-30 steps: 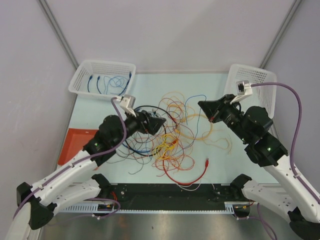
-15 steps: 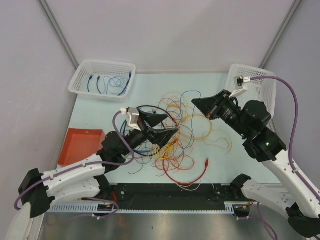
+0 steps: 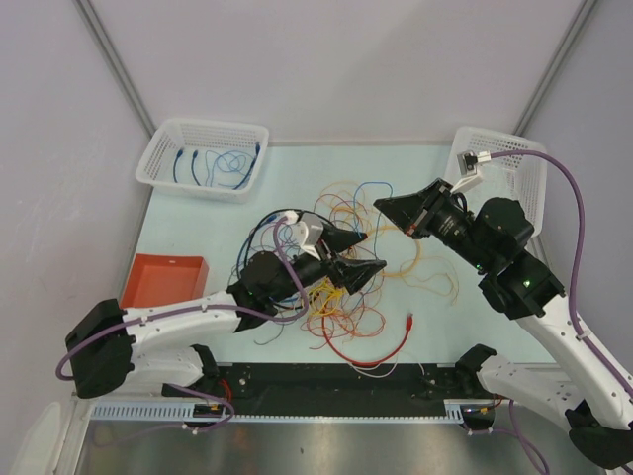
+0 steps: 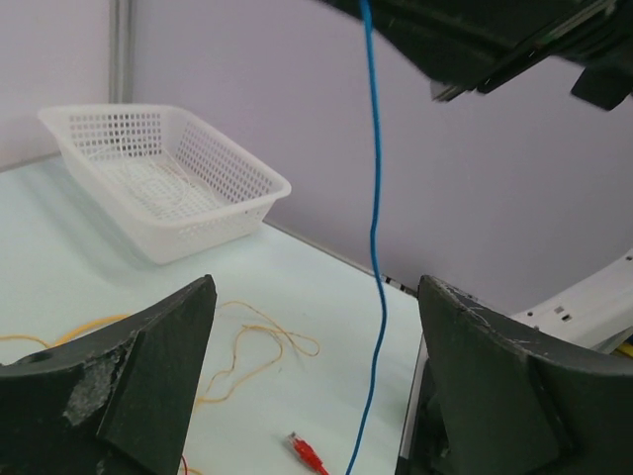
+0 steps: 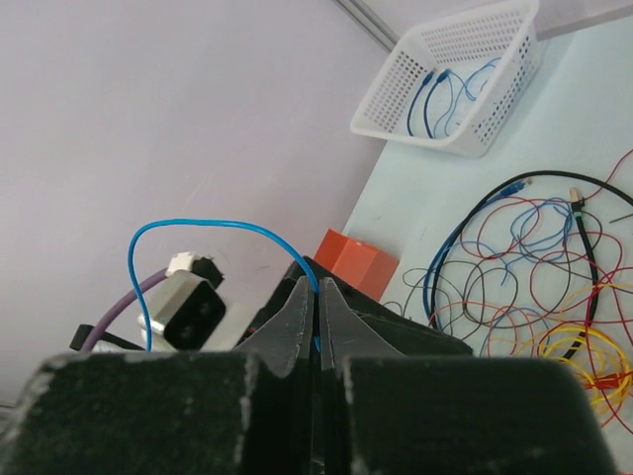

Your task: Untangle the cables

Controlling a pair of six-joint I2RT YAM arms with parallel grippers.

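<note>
Top external view first: the left arm is held high and stretched out across the table, its left gripper reaching over the tangle of cables that sits mid-table, jaws spread wide with nothing held between the pads. The right arm is bent high at the elbow, and the right gripper points left above the far edge of the heap. From the right wrist we see those jaws pinched shut on a blue cable, which arches up out of the fingertips. In the left wrist view that blue cable hangs straight down between the open fingers, closer to the right-hand one, and we see no contact. A second ago the left gripper hung at the left rim of the pile; now it has swept right across it, while the right gripper has edged left. The left forearm now covers the black and blue loops beneath it. From above we cannot trace the thin held strand down into the pile, and the left wrist view cuts off its lower end. The white basket far left holds blue cables.
</note>
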